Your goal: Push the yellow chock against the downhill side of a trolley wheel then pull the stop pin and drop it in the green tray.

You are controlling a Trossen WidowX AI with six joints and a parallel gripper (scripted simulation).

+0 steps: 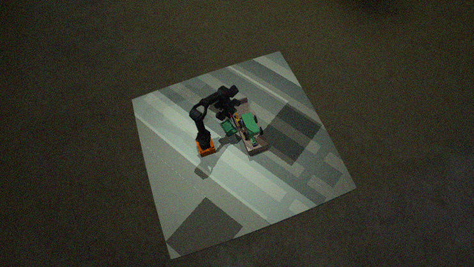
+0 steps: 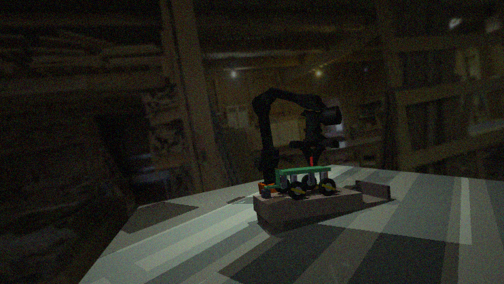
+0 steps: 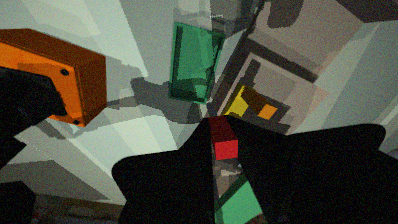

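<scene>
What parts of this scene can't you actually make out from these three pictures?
- Stop pin: in the wrist view the dark gripper clamped on it hides its shaft; only the red head shows.
- Yellow chock: whether it touches a wheel; the trolley is too small in the top view, and dim in the exterior view.
- Green tray: its inside is shadowed in the wrist view.

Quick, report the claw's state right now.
Claw: closed on the red-headed pin, raised above the trolley.
</scene>
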